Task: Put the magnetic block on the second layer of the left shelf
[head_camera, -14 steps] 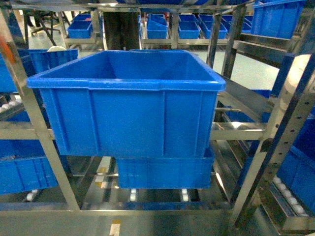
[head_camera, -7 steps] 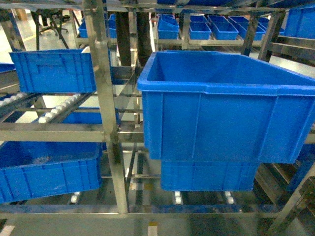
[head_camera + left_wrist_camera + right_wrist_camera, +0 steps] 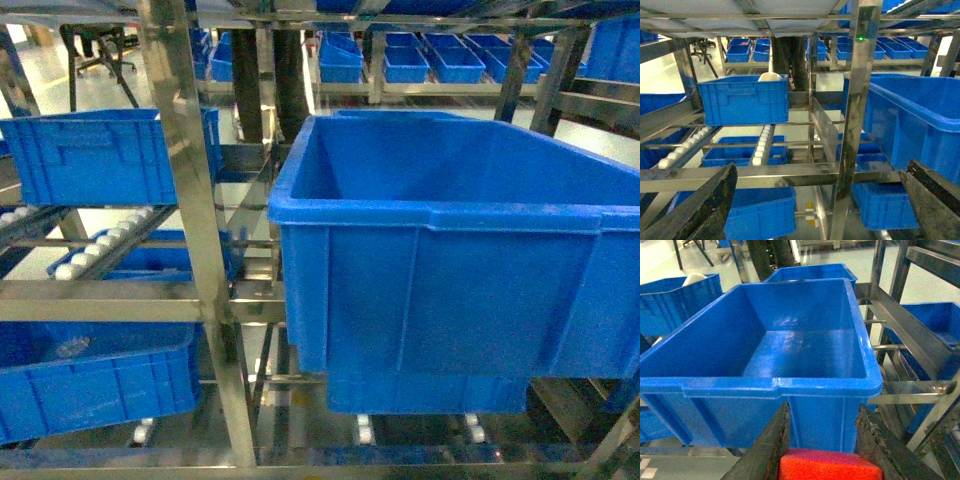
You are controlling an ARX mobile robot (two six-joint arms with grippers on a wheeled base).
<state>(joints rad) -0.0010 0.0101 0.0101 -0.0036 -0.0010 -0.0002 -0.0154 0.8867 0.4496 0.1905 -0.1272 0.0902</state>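
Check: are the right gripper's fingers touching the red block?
Touching. The right wrist view shows the red block pinched between both fingers, no gap either side.

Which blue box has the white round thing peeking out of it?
Find the shiny steel post in the left wrist view. Left of it, on the sloping white roller tracks, sits a smaller blue bin. Unlike the big deep bin to the right, it has a white domed thing above its back rim.
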